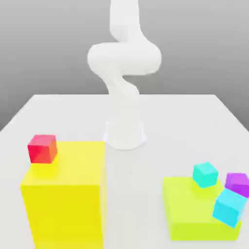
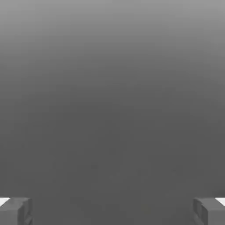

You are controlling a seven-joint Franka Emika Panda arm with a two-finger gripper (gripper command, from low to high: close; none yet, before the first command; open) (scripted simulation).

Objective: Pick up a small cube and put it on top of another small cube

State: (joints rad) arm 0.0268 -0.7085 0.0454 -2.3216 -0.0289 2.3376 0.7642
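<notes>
Currently my gripper (image 2: 112,211) stands wide, holding nothing. I find the purple cube (image 1: 238,184) just beside the teal cube (image 1: 204,174), near the lime block's (image 1: 187,204) edge; a crowded descent risks knocking either.

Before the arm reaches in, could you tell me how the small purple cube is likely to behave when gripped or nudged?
The purple cube has flat faces, so it should slide rather than roll. It looks rigid and probably light. It appears to sit at the edge of the low yellow-green block, so a nudge might drop it off.
</notes>
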